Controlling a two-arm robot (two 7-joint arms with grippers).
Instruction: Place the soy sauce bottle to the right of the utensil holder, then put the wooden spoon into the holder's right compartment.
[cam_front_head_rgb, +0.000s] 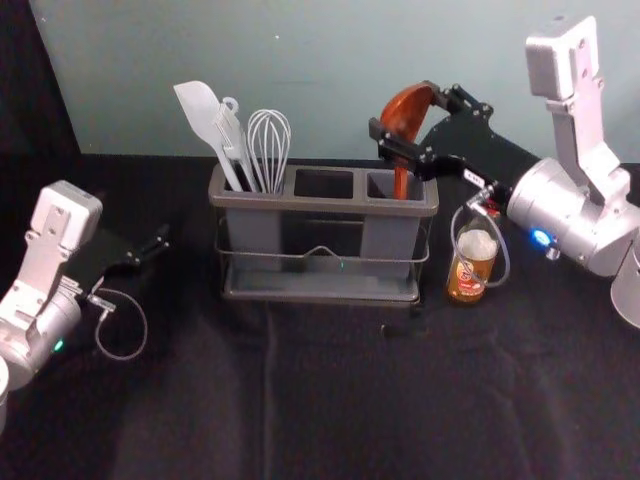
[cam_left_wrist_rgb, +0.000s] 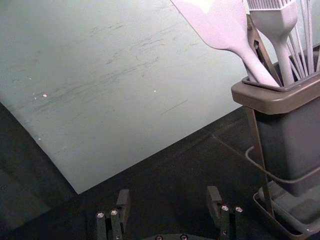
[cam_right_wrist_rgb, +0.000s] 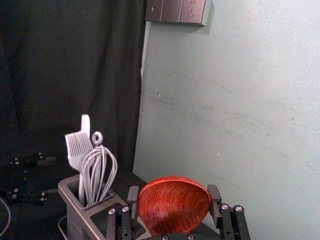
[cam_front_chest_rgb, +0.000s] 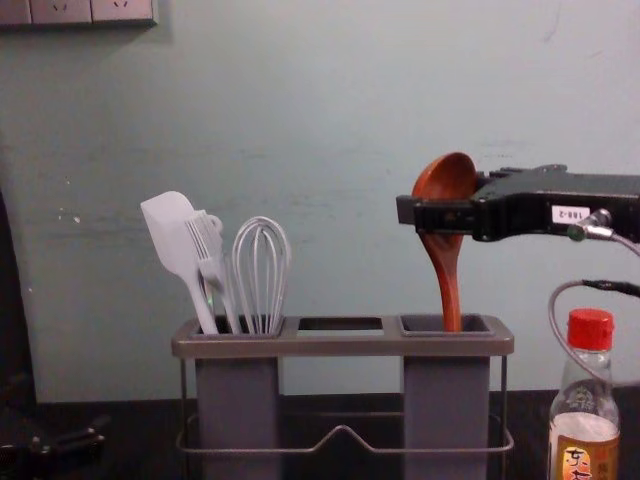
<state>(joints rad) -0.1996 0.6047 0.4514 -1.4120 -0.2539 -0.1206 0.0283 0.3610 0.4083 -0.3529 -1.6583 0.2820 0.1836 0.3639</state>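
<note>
"From the head view, where is the wooden spoon?"

"Its round end is between the right fingers. Its stick goes down below them, into the right compartment of the utensil holder. The soy sauce bottle stands lower than those fingers and farther right, beside the holder. I think that part is done."

"And the left wrist view?"

"The left fingers are spread wide, with nothing between them. They're parked well apart from the spoon, and I'd leave them there."

"What about the right wrist view?"

"The right fingers pinch the spoon, one on each edge of its round end. The whisk sits past them, on the holder's far side. I'd keep that pinch snug while the stick goes in."

"How would you finish, looking from the chest view?"

"The stick leans a bit below the fingers. I'd go down slowly until it meets the bottom, then let go gently on both sides, so the spoon doesn't flick."

"Mind the bottle!"

"Yes, the cable loops close by it, lower than the fingers. I'd back away high, or it might knock the bottle."
</note>
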